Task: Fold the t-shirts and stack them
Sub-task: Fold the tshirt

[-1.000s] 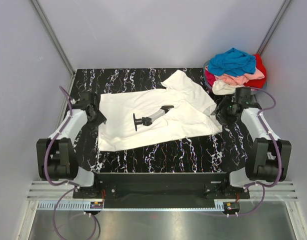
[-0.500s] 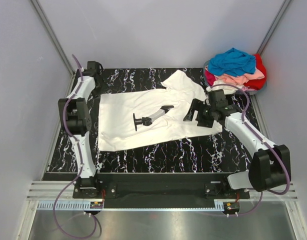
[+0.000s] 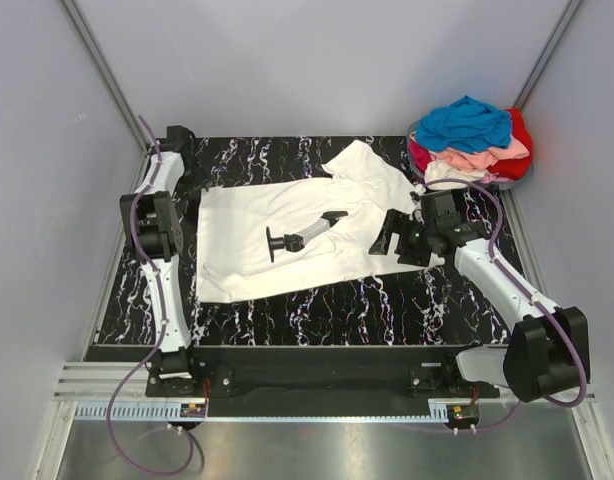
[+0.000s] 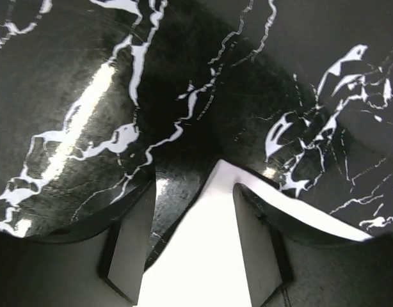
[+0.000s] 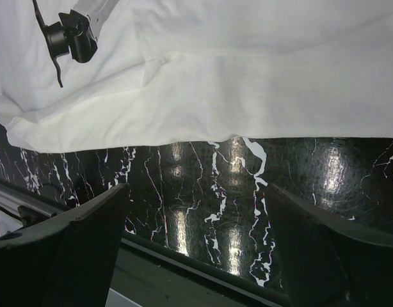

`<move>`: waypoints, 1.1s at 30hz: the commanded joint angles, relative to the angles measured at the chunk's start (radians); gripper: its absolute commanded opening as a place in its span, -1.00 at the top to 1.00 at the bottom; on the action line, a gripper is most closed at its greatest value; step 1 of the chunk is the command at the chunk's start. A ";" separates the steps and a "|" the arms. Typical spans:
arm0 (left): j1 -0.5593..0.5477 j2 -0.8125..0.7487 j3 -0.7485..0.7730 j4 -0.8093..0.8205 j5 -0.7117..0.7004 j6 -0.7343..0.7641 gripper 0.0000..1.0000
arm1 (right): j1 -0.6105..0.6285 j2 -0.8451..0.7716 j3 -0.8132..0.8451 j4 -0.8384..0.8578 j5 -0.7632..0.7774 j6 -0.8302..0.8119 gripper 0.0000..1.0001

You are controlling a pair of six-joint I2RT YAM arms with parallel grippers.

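Along the left edge of the black marbled table (image 3: 317, 305) the left arm is stretched out to the far left corner. Its end effector (image 4: 195, 192) points down at the far left corner of the cream-white t-shirt (image 3: 277, 225). In the left wrist view its two fingers (image 4: 129, 249) stand partly apart, and the pointed white corner of the cloth lies between them on the table. I do not see them pinching the cloth.

The cream-white t-shirt lies spread flat over the middle of the table. Its body reaches toward the left, and one sleeve points to the far side, right of the middle. On top of the shirt, about in its middle, rests a small black and grey object (image 3: 302, 235) shaped like a handle with a round foot.

The right end effector (image 3: 385, 236) hangs over the right part of this shirt, near its near edge. Its fingers (image 5: 75, 249) are spread wide and hold nothing. Under them the right wrist view shows the hem of the shirt and the bare table.

At the far right corner lies a pile of crumpled t-shirts (image 3: 472, 145): a bright blue one (image 3: 472, 120) on top, pale pink (image 3: 479, 157) under it, red (image 3: 522, 140) at the right side, and a cream one (image 3: 442, 176) at the near left side of the pile.
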 commanded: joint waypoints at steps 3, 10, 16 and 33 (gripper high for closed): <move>-0.022 0.004 -0.011 0.032 0.049 -0.007 -0.04 | 0.007 -0.011 0.012 0.010 0.006 -0.021 -0.88; -0.048 0.015 -0.007 0.068 0.087 0.000 0.36 | 0.007 -0.020 -0.005 0.002 0.015 -0.021 -0.89; -0.045 -0.028 -0.016 0.022 0.049 0.011 1.00 | 0.008 -0.021 0.009 0.005 0.014 -0.012 -0.87; 0.067 -0.484 -0.405 -0.149 -0.066 0.033 1.00 | 0.005 0.811 1.182 -0.235 0.227 -0.067 -0.84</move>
